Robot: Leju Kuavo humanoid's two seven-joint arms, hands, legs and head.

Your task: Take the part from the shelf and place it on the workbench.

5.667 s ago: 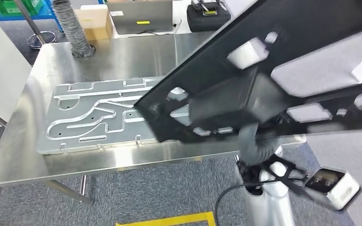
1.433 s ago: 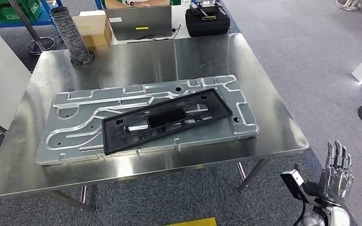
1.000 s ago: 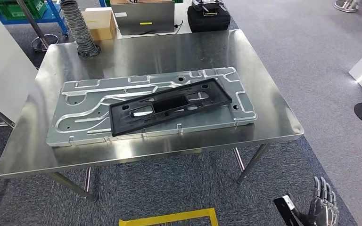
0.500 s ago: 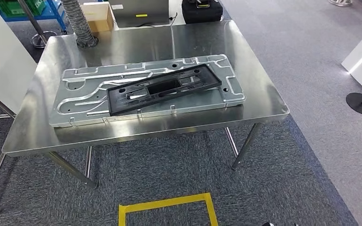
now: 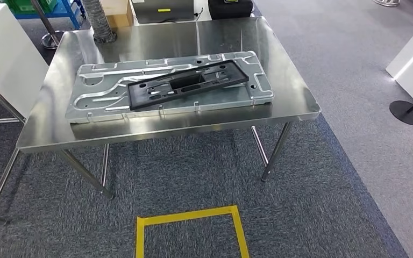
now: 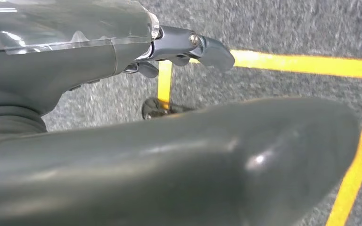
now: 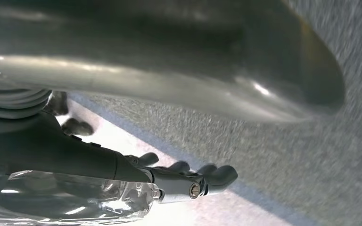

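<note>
You've backed away since release: the black part (image 5: pixel 186 84) now lies on the workbench (image 5: pixel 293 97), well ahead of both empty, loosely spread hands (image 6: pixel 188 47) (image 7: pixel 188 181), so placement looks done.

I am standing in a factory workshop. Before me is a stainless-steel bench (image 5: pixel 48 129) on thin metal legs, carrying a large stamped silver metal plate (image 5: pixel 97 102) with a long black plastic frame part (image 5: pixel 140 94) on it. Grey industrial carpet (image 5: pixel 312 204) bears a yellow tape square (image 5: pixel 191 216), and a grey ribbed extraction hose (image 5: pixel 99 21) stands behind, beside blue shelving (image 5: pixel 72 8).
</note>
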